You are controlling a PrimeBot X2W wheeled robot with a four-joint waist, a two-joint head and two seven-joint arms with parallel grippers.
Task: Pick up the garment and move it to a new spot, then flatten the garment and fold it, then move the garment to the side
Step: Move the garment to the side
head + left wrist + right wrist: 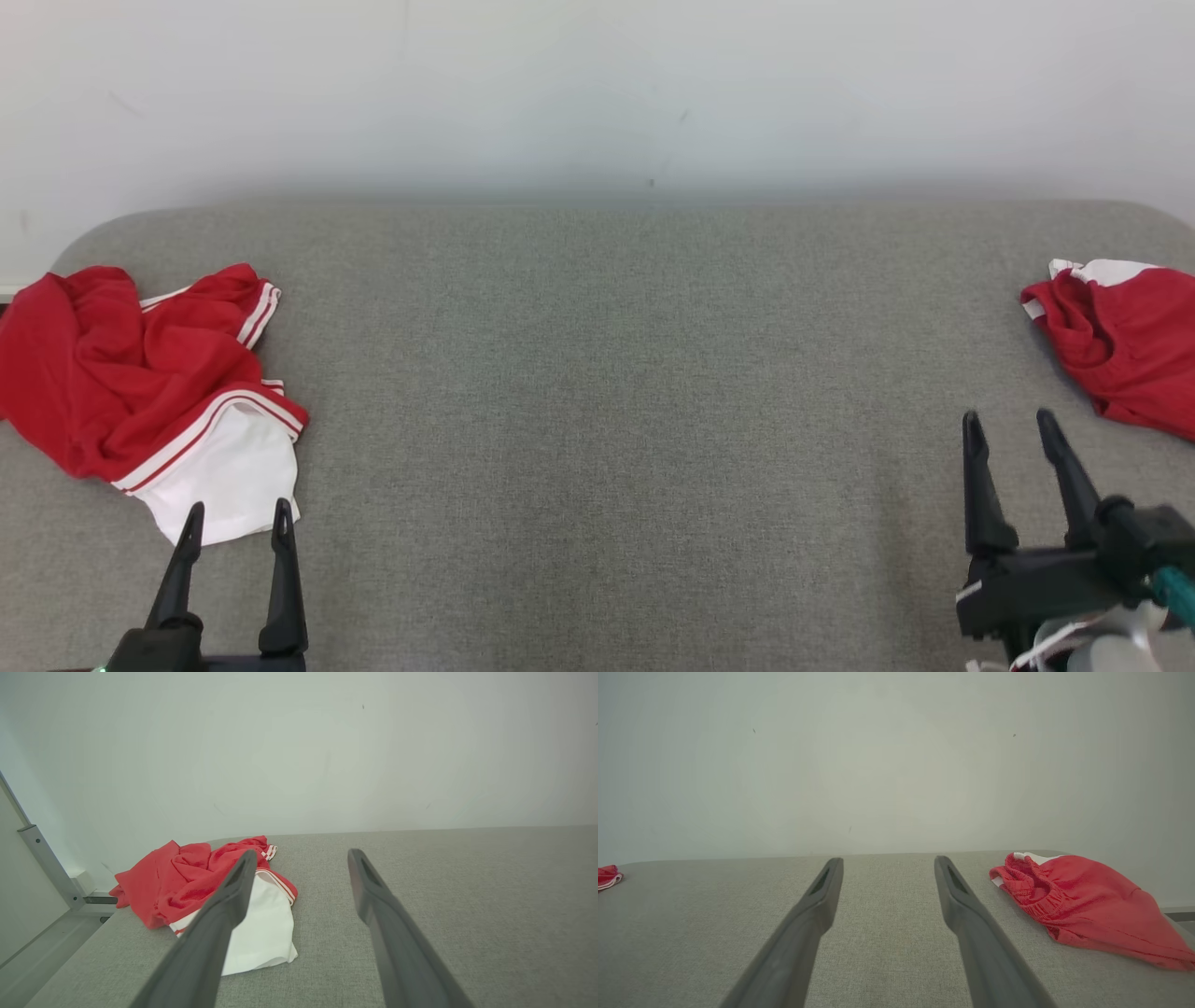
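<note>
We saw a broad padded surface [607, 420] covered in grey, coarse-woven cloth. Its far corners were rounded, and it stood against a plain pale wall [597, 93] marked by a few small dark specks.

At its left end lay the crumpled garment [121, 373]. It was soft red fabric heaped in loose folds, with a smooth white panel spread at the near side and paired white stripes along the red borders. At the right end lay a second garment [1130, 345] of the same red. This one lay flatter, with a puckered, gathered band and a little white at its far edge, and it ran past the head view's right edge.

The left gripper [238, 509] stood at the lower left, its two long, dark, matte fingers [224, 914] tapering to narrow tips. They were spread apart and held nothing. The crumpled garment lay just ahead of it and somewhat to its left. In the head view the fingertips overlapped the near edge of the white panel, but they did not touch it.

The right gripper [1008, 417] was likewise spread and empty, over bare grey cloth. The second garment lay near it, ahead and to its right, and clear of the fingers. The crumpled garment was well apart from this gripper, across the width of the surface.

In the left wrist view a grey metal rail [46, 868] slanted beside the surface's left end.
</note>
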